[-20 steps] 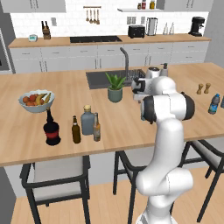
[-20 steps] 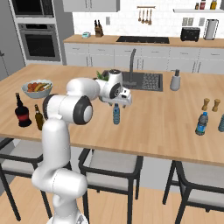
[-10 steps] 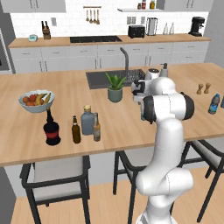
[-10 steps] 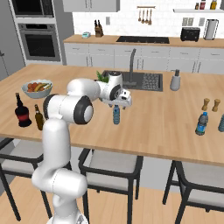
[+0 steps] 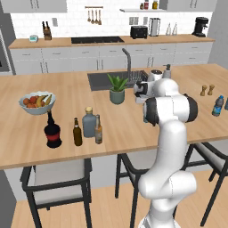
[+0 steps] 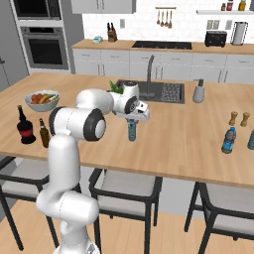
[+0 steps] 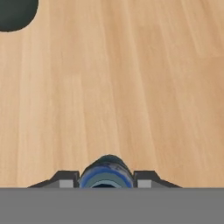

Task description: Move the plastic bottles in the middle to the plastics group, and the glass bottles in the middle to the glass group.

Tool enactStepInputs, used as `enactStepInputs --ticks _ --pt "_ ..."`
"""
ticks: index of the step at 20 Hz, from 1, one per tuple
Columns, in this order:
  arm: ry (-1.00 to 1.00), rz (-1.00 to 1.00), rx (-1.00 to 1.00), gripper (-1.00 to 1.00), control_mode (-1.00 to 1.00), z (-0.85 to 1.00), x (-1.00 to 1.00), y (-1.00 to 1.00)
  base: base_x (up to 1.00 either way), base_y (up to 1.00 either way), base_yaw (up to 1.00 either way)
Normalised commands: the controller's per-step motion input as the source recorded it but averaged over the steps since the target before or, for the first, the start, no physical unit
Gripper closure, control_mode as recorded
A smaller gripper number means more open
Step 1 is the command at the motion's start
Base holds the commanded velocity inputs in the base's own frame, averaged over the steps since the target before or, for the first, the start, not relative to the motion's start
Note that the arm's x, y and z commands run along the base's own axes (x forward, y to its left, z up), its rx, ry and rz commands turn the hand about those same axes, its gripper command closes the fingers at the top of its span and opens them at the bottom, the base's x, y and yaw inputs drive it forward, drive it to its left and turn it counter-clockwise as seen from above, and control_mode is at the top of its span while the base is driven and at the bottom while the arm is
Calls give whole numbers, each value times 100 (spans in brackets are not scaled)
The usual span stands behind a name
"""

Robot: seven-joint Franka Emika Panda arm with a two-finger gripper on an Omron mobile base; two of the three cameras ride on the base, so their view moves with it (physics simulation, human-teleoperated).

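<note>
Gripper (image 7: 105, 183) jaws clamped on light-blue bottle (image 6: 132, 131) at its blue cap; bottle upright on wooden counter (image 6: 188, 134), near sink (image 6: 163, 92).

Counter (image 5: 133, 124): light wood, visible grain, smooth matt finish. Light-blue bottle (image 6: 132, 131): see-through plastic, darker blue cap, slight sheen. Black bottle (image 5: 52, 132): glossy dark glass, red label. Grey-blue bottle (image 5: 89, 123): translucent glass look, tan cork-like stopper. Brown bottle (image 5: 77, 132): dark glossy glass. Sink (image 5: 103, 80): dull grey metal. Stool seats (image 5: 60, 174): matt grey, dark frame.
</note>
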Motion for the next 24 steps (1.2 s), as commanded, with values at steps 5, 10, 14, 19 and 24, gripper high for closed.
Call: enactStepInputs --ticks 5,10,14,19,24 --pt "-2 -6 -3 100 -100 0 -22 -13 0 0 0" --pt "-5 -10 -2 100 -100 28 -37 -66 0 0 0" --pt "-4 -9 0 100 -100 33 -40 -87 0 0 0" --pt "0 -10 0 100 -100 22 -37 -100 0 0 0" --pt "0 -10 0 100 -100 11 -28 -100 0 0 0"
